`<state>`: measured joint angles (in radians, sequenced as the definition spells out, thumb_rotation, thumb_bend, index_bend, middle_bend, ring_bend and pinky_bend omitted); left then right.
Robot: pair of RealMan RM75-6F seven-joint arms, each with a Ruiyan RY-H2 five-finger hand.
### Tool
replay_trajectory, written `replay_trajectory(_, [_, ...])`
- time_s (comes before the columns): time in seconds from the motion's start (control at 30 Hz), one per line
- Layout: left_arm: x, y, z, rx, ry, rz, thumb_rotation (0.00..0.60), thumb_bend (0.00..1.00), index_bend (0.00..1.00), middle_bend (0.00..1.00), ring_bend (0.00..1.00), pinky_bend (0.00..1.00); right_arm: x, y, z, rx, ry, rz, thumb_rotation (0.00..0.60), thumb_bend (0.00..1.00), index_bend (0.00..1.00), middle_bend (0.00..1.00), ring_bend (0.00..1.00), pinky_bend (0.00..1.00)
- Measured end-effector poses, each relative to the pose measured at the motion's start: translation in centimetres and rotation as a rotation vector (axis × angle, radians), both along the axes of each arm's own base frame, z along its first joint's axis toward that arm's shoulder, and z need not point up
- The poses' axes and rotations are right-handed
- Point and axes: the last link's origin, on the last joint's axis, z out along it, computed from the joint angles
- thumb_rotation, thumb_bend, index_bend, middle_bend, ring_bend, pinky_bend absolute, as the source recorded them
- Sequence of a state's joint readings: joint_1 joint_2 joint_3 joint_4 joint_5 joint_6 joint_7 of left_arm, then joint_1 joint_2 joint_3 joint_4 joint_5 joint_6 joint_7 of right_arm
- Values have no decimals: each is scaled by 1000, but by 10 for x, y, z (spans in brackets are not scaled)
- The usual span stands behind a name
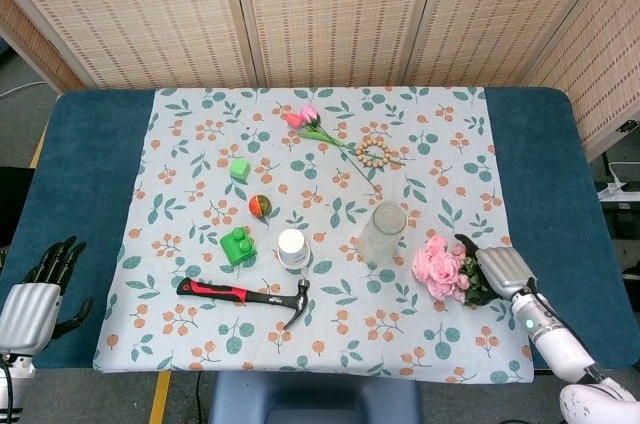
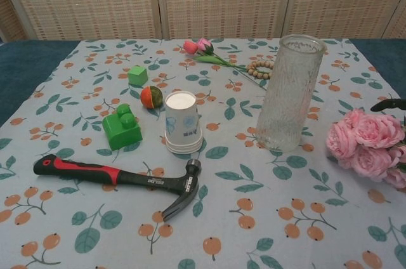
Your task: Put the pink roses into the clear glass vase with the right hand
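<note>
The bunch of pink roses lies on the floral cloth, just right of the clear glass vase, which stands upright and empty. My right hand hovers palm down over the green stems at the right end of the bunch, thumb spread toward the blooms; I see nothing gripped. In the chest view the roses sit at the right edge beside the vase, and only a dark fingertip of the right hand shows above them. My left hand hovers off the cloth at the near left, fingers apart and empty.
A red-and-black hammer lies near the front edge. A white paper cup, a green block, a small ball and a green cube stand left of the vase. A pink tulip and a bead bracelet lie further back.
</note>
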<state>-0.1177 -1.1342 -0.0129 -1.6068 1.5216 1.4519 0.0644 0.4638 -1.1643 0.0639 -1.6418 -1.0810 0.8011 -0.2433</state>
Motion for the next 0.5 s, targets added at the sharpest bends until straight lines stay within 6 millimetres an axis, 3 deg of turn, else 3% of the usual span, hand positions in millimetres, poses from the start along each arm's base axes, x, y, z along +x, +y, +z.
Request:
replay_trajectory(0.23, [-1,0,2,5,-5,3,600,371,7,16,47,286,-8,-17,-20,36,9,-78,600,0,98,857,890,1000])
replay_trajectory(0.3, [-1,0,2,5,-5,3,600,371,7,16,47,286,-11,-23,-26,41,18,-93,600,0,197,874,909,1000])
replay_trajectory(0.37, [-1,0,2,4,-6,2,600,371,7,16,46,286,-11,-27,-32,43,15,-104,600,5,384,900,937,1000])
replay_trajectory(0.43, [-1,0,2,5,-7,1,600,371,7,16,47,286,-11,-29,-37,41,-7,-116,600,93,571,926,963,1000])
replay_trajectory(0.5, [-1,0,2,6,-7,2,600,371,7,16,47,286,-10,-30,-38,32,-40,-127,600,235,699,947,982,1000])
